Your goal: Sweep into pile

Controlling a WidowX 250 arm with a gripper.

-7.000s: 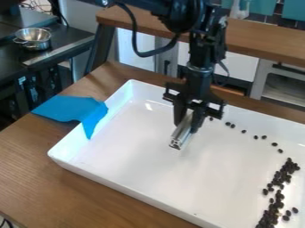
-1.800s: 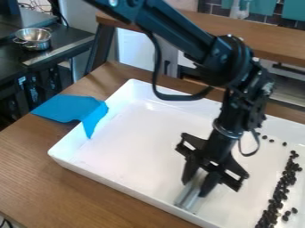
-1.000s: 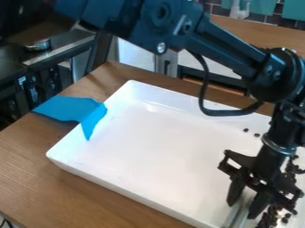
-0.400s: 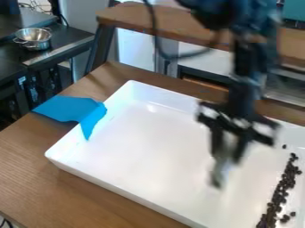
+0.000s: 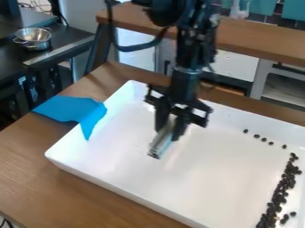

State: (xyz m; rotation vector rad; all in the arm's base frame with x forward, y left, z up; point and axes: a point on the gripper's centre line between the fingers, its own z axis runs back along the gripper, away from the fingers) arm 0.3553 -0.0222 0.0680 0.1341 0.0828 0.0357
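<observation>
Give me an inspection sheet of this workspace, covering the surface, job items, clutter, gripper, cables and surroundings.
Surface: wooden table bearing a white tray.
Job items: dark beans form a long band along the tray's right part; a few loose beans trail off in a line from its far end.
Clutter: blue cloth on the table, draped over the tray's left rim.
Gripper: black gripper over the tray, clamped on a silver bar, away from the beans.
Cables: black cable loops beside the arm.
Surroundings: metal pot on a dark counter at upper left; wooden ledge behind.
</observation>
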